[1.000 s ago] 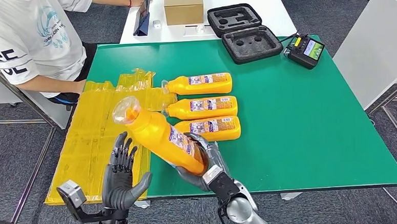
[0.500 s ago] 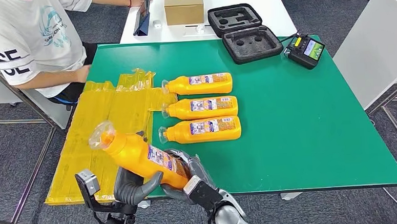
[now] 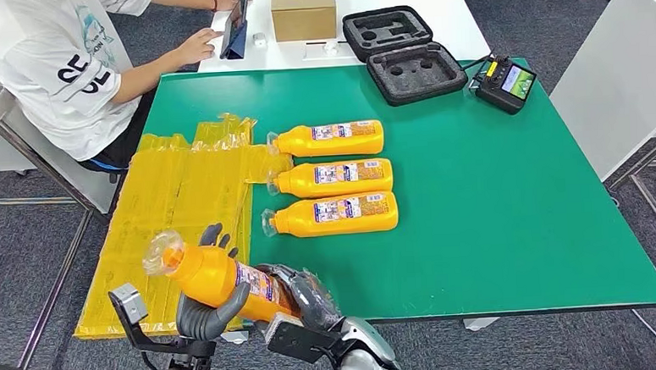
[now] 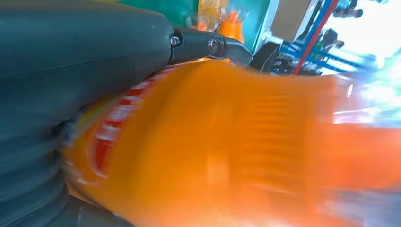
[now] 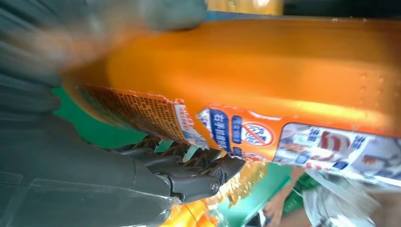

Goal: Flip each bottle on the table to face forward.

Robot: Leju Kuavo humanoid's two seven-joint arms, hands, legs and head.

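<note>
Four orange bottles show in all — one held in the air, three lying on the table. Nearest, at the table's front edge, the held bottle (image 3: 228, 278) lies tilted, its clear-wrapped cap end up and to the left, its base low to the right. The right hand (image 3: 301, 298) wraps its fingers around the base end; in the right wrist view the dark fingers (image 5: 198, 165) curl under the labelled side of the bottle. The left hand (image 3: 208, 308) cups the bottle's middle from below, thumb on one side, fingertips showing above the far side — only the right hand is clamped on it.

Beyond, on the green table (image 3: 496, 227), three bottles lie side by side in a column, caps to the left, labels up: the near bottle (image 3: 333, 215), the middle bottle (image 3: 333, 178) and the far bottle (image 3: 329, 139). Left of them lies one spread of yellow wrapping (image 3: 173, 210).

Farther back sit one open black case (image 3: 402, 54) with bare foam hollows, one controller (image 3: 506, 82), one cardboard box (image 3: 303, 10) and a seated person (image 3: 55, 64).
</note>
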